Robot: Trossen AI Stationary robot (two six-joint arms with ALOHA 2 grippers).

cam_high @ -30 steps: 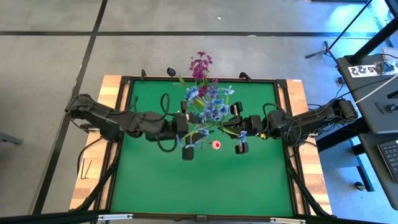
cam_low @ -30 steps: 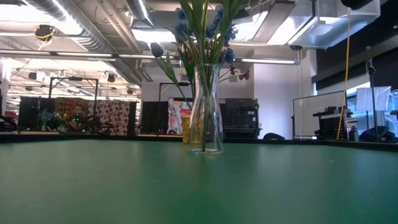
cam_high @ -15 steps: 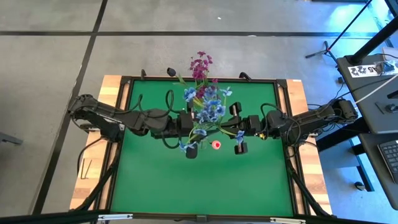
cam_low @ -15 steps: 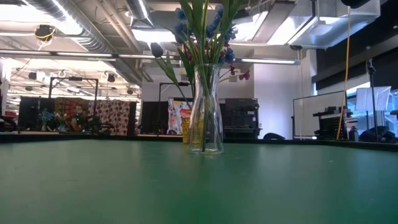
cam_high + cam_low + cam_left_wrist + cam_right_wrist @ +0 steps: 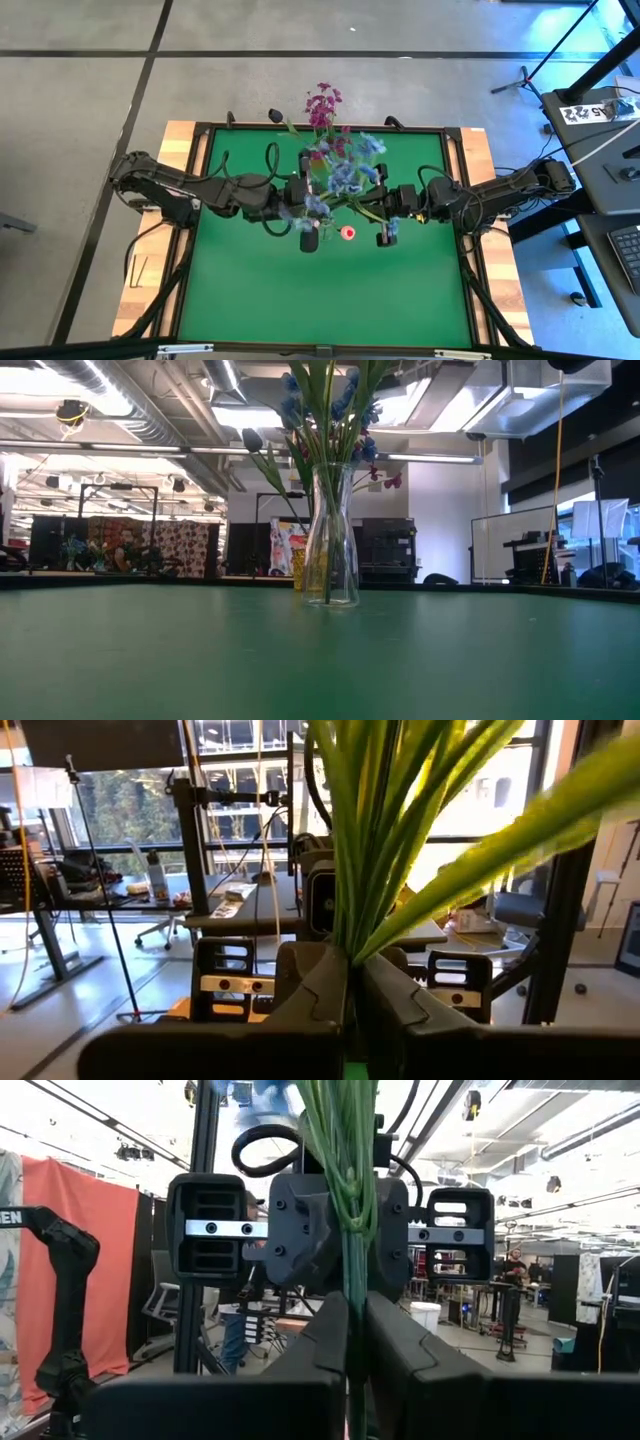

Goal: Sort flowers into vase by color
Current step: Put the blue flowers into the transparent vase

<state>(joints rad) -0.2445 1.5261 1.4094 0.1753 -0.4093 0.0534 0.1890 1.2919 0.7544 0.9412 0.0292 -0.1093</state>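
Both grippers — left (image 5: 355, 995) and right (image 5: 356, 1342) — pinch the green flower stems (image 5: 340, 175) mid-frame, above the vase (image 5: 331, 540).

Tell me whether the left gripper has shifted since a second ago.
Yes. The left gripper has moved very slightly rightward above the green table, nearer the small red object.

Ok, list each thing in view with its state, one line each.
Left tool: shut on the green stems, above the table.
Right tool: shut on the green stems, facing the left tool.
Green stems: bunched, clamped by both tools.
Blue flowers: held up over the table.
Vase: upright on the table, holding stems.
Magenta flowers: at the table's far edge.
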